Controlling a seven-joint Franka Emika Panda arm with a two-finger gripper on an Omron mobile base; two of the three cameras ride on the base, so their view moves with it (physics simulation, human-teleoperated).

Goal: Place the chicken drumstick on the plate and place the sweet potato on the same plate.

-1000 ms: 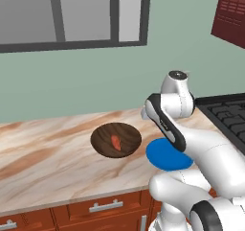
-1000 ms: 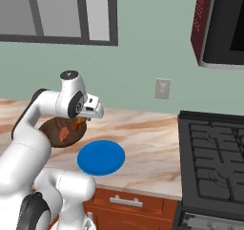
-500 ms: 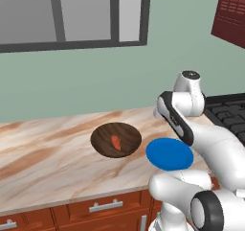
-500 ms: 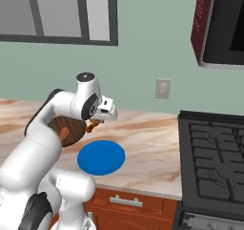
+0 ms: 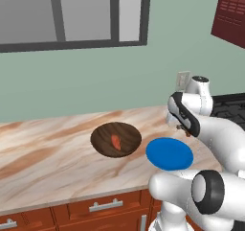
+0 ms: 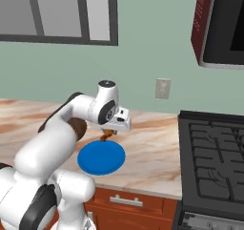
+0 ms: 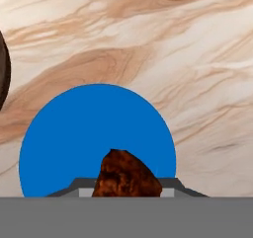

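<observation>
My gripper point(image 6: 108, 134) is shut on the chicken drumstick point(image 6: 108, 135), an orange-brown streaked piece, and holds it in the air above the far edge of the bright blue plate point(image 6: 101, 157). In the hand view the drumstick point(image 7: 126, 175) rises at the bottom, over the plate point(image 7: 89, 128). The left base view shows the gripper point(image 5: 184, 130) just beyond the plate point(image 5: 169, 153). The sweet potato point(image 5: 116, 141), a reddish-orange lump, lies in the dark wooden dish point(image 5: 116, 138), left of the plate.
A black stove point(image 6: 212, 162) stands right of the plate, with a microwave point(image 6: 220, 26) above it. The marble counter point(image 5: 43, 153) stretches left. A wall outlet point(image 6: 163, 88) sits behind. My own arm hides most of the wooden dish point(image 6: 77, 127) in the right base view.
The arm has swung right, away from the wooden dish, carrying the drumstick over to the blue plate. The sweet potato has stayed in the dish.
</observation>
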